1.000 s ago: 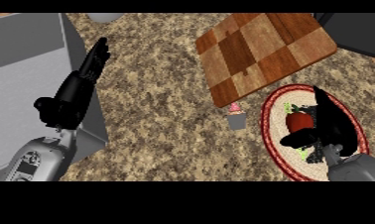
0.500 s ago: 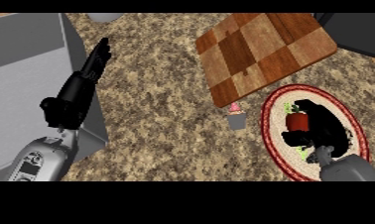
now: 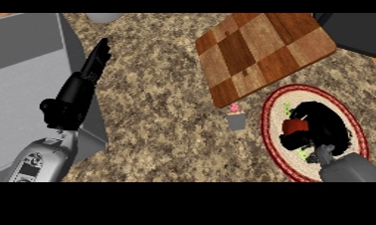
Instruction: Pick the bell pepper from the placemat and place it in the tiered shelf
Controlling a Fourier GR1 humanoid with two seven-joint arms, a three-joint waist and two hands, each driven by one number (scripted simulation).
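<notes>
A red bell pepper [image 3: 295, 126] lies on a round placemat [image 3: 272, 114] with a red rim at the lower right. My right hand [image 3: 323, 128] covers the mat's middle, its fingers curled round the pepper's right and lower sides, so only the pepper's left part shows. My left hand [image 3: 79, 89] rests open at the left, fingers straight and pointing up, beside a grey block. Which thing is the tiered shelf I cannot tell.
A checkered wooden board [image 3: 260, 52] lies above the placemat. A small grey cup with a pink top [image 3: 235, 119] stands just left of the mat. A grey block [image 3: 33, 74] fills the left side. A dark object [image 3: 351, 32] sits at the top right corner.
My right hand has come down from the mat's right side onto its middle and curled its fingers round the pepper. The left hand has not moved.
</notes>
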